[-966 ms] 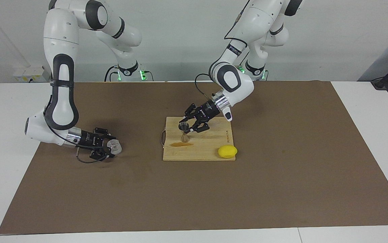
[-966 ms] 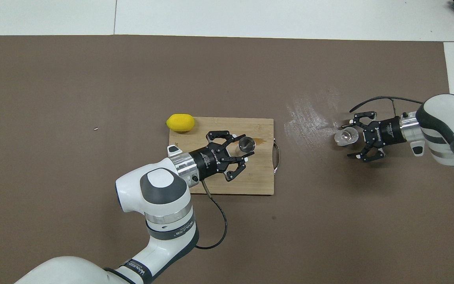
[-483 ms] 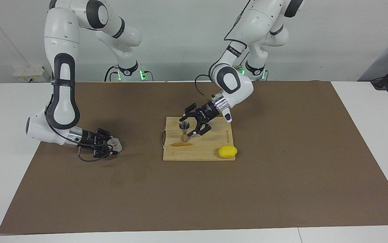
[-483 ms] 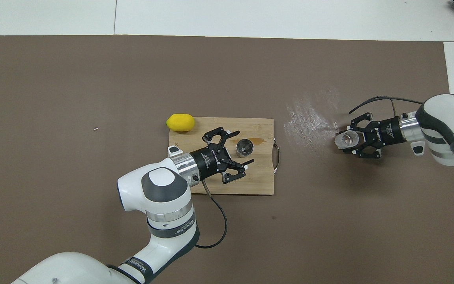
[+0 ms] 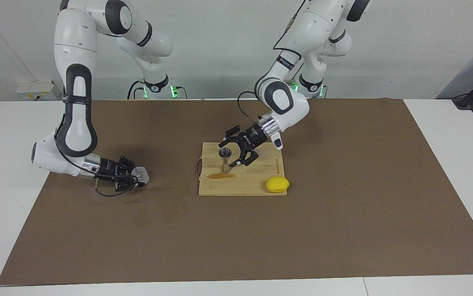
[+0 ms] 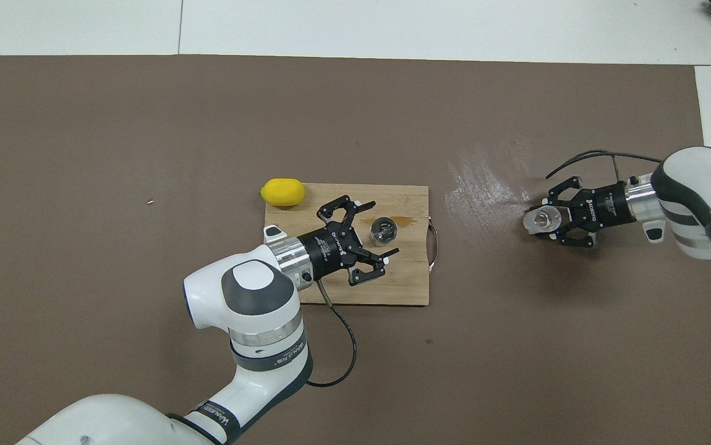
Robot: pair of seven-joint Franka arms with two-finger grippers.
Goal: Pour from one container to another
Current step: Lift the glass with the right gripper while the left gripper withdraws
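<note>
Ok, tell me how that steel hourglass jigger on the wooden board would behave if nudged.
The shiny steel hourglass-shaped jigger stands upright on a small foot with a narrow waist, so it probably tips easily. Once down, its round cones would likely roll across the wooden cutting board. Polished metal probably slips in a grip.

The left arm carries a printed brand mark on its wrist, too small to read. The cutting board has a stamped mark along its edge near the lemon, equally unreadable.
</note>
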